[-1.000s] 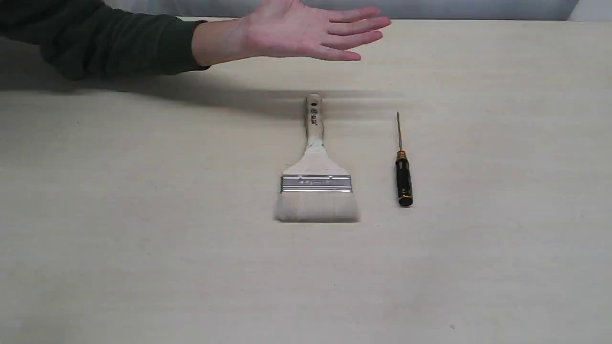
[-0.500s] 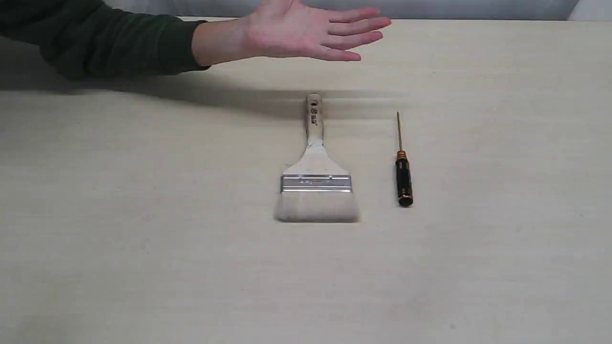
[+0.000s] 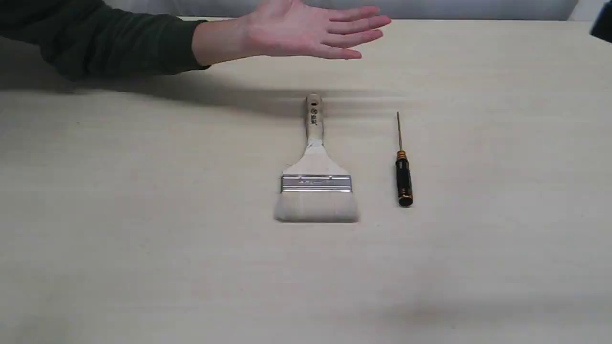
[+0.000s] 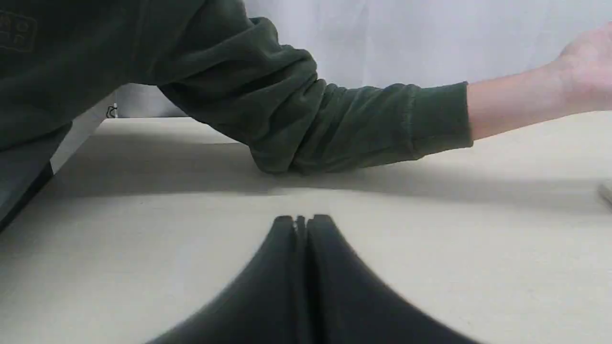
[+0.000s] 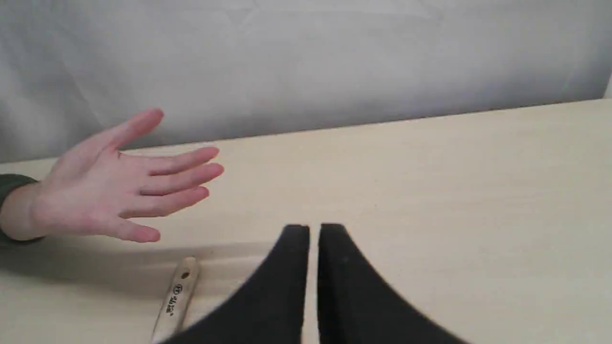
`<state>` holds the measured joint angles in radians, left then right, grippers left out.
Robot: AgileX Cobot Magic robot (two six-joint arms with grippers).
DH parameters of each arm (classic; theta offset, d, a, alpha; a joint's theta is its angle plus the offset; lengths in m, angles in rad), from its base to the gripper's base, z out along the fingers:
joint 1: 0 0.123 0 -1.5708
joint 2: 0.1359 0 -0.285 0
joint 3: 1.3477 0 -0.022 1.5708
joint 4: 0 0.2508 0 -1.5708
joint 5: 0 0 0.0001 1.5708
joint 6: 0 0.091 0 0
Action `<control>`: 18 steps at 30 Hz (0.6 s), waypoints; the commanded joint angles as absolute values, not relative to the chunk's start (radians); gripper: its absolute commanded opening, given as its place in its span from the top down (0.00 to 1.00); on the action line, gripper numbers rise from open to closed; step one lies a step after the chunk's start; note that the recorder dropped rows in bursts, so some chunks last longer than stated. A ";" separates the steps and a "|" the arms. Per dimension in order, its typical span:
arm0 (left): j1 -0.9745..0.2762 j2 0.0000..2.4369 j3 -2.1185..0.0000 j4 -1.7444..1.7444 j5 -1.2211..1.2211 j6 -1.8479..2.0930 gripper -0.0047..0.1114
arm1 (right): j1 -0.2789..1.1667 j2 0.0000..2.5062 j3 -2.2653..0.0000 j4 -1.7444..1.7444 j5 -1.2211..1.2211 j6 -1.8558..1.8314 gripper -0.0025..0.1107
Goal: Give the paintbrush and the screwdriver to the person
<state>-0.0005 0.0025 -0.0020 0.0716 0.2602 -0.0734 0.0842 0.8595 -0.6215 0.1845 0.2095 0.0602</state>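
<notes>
Wooden-handled paintbrush [image 3: 316,167] lies ungrasped, screwdriver [image 3: 403,177] just beside it; left pincer [image 4: 301,220] and right pincer [image 5: 314,229] closed, empty; pickup likely needs opening first.

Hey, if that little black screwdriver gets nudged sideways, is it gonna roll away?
Likely yes: the screwdriver has a round handle and lies flat on the smooth table, so a side push should roll it. It looks slim, so probably light and stiff.

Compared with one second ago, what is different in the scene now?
A dark blurred shape, probably the right arm, has come in at the exterior view's upper right edge. Nothing was gripped or released. The paintbrush, the screwdriver and the person's open hand stayed put.
</notes>
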 commanded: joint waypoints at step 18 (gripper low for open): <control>-0.005 0.000 0.000 0.073 0.250 -0.075 0.96 | 0.228 1.503 -1.006 0.253 0.425 -0.096 0.84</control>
